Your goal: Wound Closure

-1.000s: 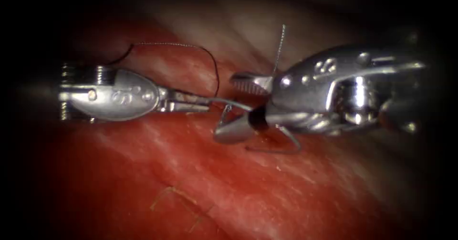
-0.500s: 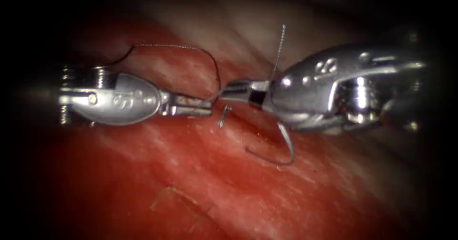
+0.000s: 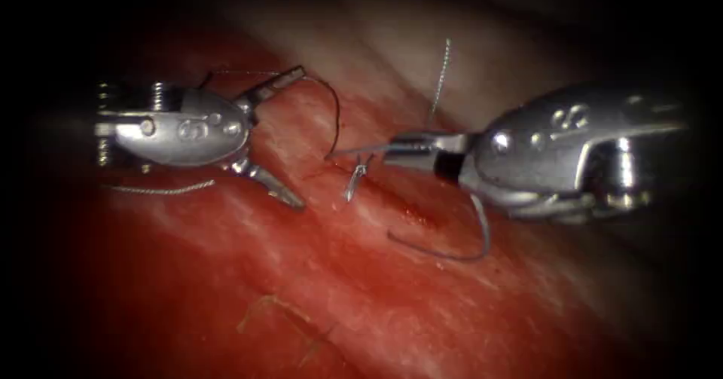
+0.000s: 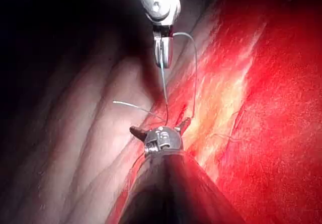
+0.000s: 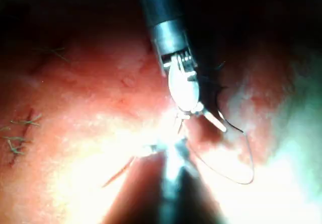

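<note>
Red, moist and faintly streaked, the tissue [image 3: 316, 296] is seen as a soft, uneven surface that turns paler toward the upper right of the endoscope view. At the left, the left arm's tool [image 3: 275, 139] is presented as a rounded, polished metal wrist with two slim serrated jaws. These jaws are spread wide and nothing is held between them; the upper one is raised over a dark arc of thread [image 3: 335, 111], and the lower one is angled down just above the tissue. A thin, pale length of thread is laid on the tissue below this tool's wrist. Near the centre, a short twisted end of thread [image 3: 354, 183] is seen standing out of the tissue. To the right of it, the suture thread is seen as a thin, curved loop. The thread is gripped near one end of its curve by the closed jaws of the right arm's tool [image 3: 399, 147], and its arc is hung below them, close over the tissue and with its far end going into it.
</note>
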### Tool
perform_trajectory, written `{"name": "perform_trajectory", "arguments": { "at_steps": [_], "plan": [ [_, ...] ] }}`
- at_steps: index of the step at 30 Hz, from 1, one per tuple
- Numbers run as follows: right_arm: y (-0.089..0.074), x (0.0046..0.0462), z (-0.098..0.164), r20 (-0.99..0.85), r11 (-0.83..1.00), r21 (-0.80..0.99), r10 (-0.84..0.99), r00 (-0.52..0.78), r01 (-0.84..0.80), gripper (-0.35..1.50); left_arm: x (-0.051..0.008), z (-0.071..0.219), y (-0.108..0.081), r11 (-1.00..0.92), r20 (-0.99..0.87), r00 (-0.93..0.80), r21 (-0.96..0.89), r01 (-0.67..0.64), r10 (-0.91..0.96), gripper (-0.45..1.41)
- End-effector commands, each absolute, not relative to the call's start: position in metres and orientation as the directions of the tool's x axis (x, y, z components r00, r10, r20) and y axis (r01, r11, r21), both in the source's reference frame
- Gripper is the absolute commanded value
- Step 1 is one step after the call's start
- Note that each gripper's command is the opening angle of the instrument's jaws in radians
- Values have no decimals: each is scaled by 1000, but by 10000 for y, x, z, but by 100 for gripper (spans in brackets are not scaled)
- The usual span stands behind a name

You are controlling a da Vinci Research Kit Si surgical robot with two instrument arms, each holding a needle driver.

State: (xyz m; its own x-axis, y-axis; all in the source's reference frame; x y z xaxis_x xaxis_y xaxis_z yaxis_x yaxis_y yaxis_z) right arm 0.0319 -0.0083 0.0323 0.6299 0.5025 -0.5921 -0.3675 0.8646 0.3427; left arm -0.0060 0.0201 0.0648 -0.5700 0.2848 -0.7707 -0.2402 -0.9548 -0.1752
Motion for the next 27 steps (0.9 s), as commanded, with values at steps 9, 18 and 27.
{"name": "perform_trajectory", "arguments": {
  "at_steps": [9, 18, 27],
  "plan": [
    [-91, 325, 311, -631, 868, 365, 496, 596, -336, -35, -67, 713, 209, -965, -814, -521, -191, -177, 257, 74],
    [-86, 323, 322, -631, 869, 359, 495, 598, -340, -35, -75, 707, 206, -968, -843, -476, -208, -137, 249, 51],
    [-82, 320, 329, -631, 869, 354, 494, 598, -345, -35, -78, 694, 194, -974, -872, -433, -217, -72, 226, 47]
  ]
}}
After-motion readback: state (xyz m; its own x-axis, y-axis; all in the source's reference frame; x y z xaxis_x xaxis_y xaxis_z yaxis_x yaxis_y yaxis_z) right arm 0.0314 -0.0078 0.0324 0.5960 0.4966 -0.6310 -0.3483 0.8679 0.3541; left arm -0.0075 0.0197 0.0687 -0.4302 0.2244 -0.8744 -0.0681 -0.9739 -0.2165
